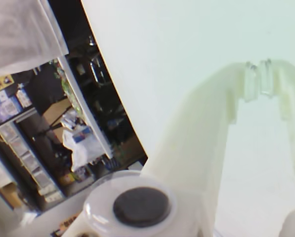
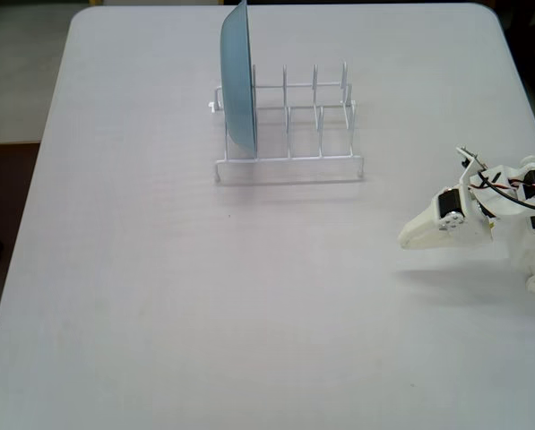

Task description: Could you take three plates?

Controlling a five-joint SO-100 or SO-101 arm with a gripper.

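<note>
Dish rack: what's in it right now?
In the fixed view the white wire rack holds one light blue plate, standing on edge in its leftmost slot. The other slots are empty. No orange, cream or yellow plate shows; the blue plate hides nothing obvious.

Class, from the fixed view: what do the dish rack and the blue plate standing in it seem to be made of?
Dish rack: probably white-coated metal wire, judging by its thin, straight, evenly white rods. Blue plate: likely plastic, smooth with a soft sheen and uniform pale colour, though glazed ceramic cannot be excluded.

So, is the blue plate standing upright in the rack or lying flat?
Upright. In the fixed view the blue plate stands on edge in the leftmost slot of the white wire rack.
</note>
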